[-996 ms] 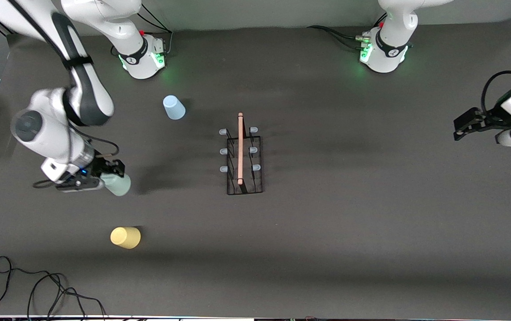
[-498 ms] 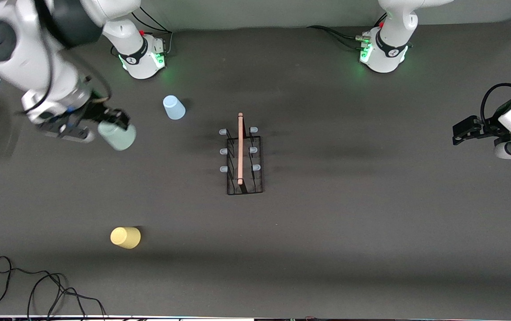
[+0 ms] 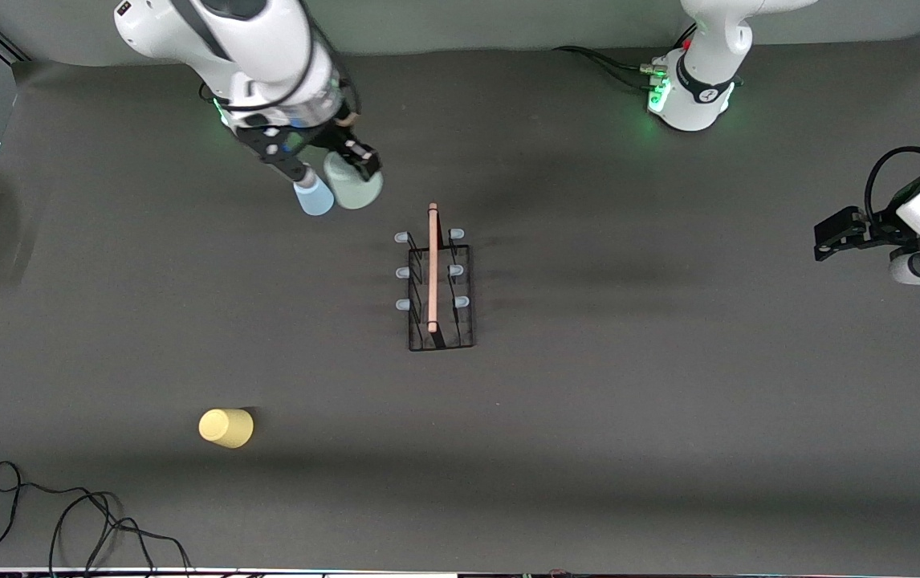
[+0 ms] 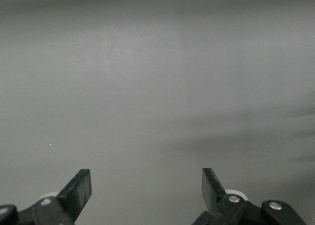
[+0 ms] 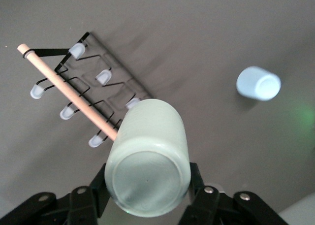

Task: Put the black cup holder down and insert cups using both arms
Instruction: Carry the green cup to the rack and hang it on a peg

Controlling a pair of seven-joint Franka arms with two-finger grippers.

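While the right tool (image 3: 348,160) hangs in the air over the bench (image 3: 628,417) near the right arm's base, its fingers are clamped on the pale green cup (image 3: 354,186) — in the right wrist view the cup (image 5: 147,158) is gripped across its sides, closed base toward the camera. Whether anything is inside it cannot be told.

Light blue cup (image 3: 313,195) stands mouth-down on the bench, just beside the held cup as seen from the front camera; nothing rests on it. Yellow cup (image 3: 225,427) stands mouth-down toward the right arm's end of the bench, well apart from the others and nearer to the front camera.

Black cup holder (image 3: 437,281) sits upright mid-bench, its light wooden rod (image 3: 433,265) running along the top. All six translucent-tipped pegs are bare — no cup is on any of them.

Left tool (image 3: 829,233) waits at the left arm's end of the bench, fingers (image 4: 78,188) spread apart and holding nothing.
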